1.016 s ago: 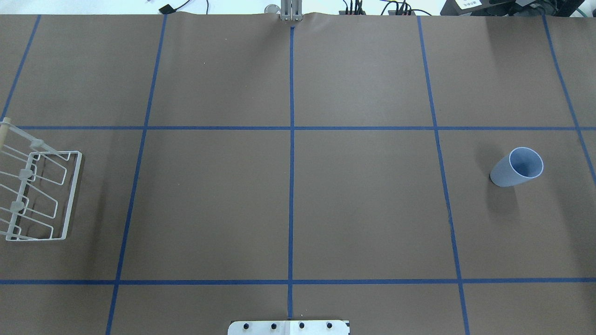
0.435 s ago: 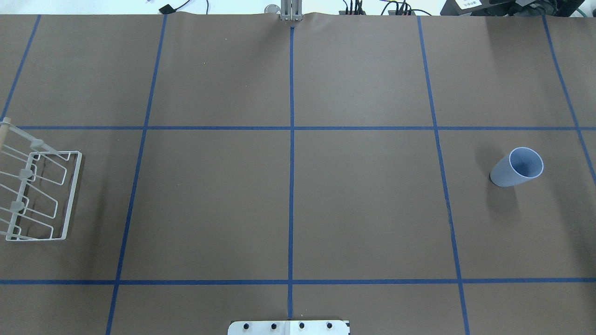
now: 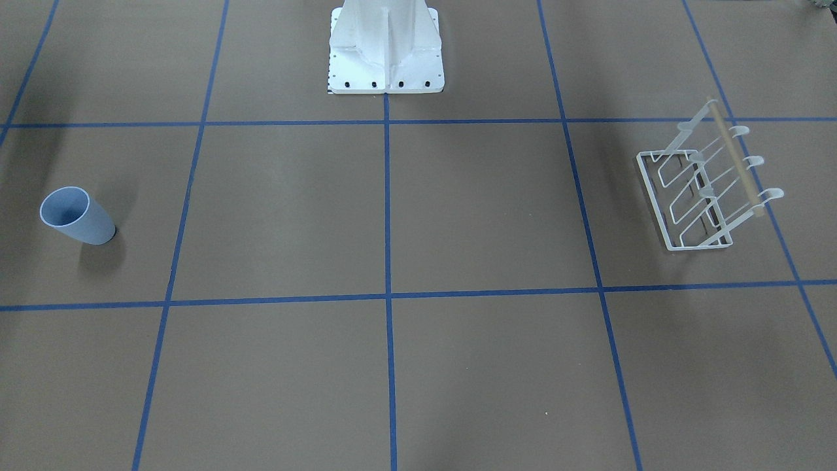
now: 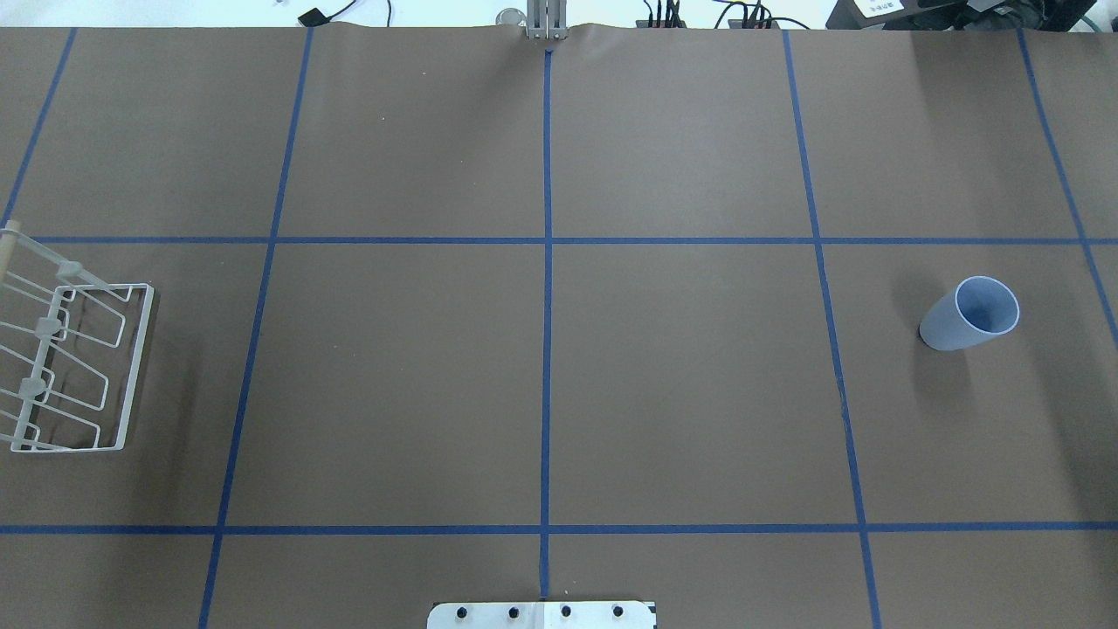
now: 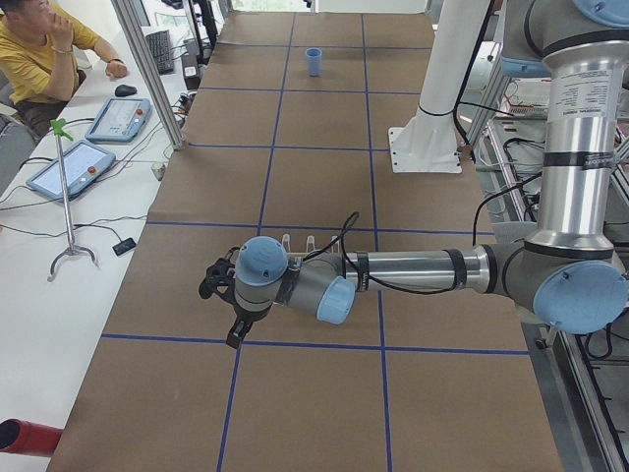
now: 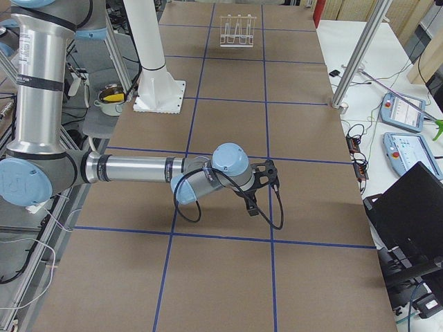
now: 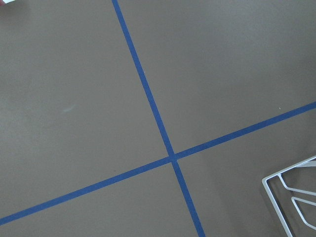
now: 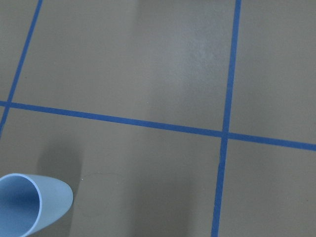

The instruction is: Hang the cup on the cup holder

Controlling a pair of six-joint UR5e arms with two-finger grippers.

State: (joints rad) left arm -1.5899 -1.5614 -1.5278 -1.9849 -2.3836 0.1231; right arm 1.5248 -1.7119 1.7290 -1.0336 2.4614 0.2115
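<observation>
The light blue cup (image 4: 968,316) stands upright, mouth up, on the table's right side; it also shows in the front view (image 3: 78,219), far off in the left view (image 5: 314,61) and in the right wrist view (image 8: 29,205). The white wire cup holder (image 4: 138,367) stands at the left edge, and shows in the front view (image 3: 736,165), the right view (image 6: 236,31) and the left wrist view (image 7: 276,183). My left gripper (image 5: 224,300) hangs above the table beside the holder. My right gripper (image 6: 261,188) hangs above the table. I cannot tell whether either is open or shut.
The white robot pedestal (image 3: 386,52) stands at the table's near middle edge. Blue tape lines grid the brown table. A seated operator (image 5: 39,59) and tablets are on a side bench; a laptop (image 6: 415,214) sits beyond the far edge.
</observation>
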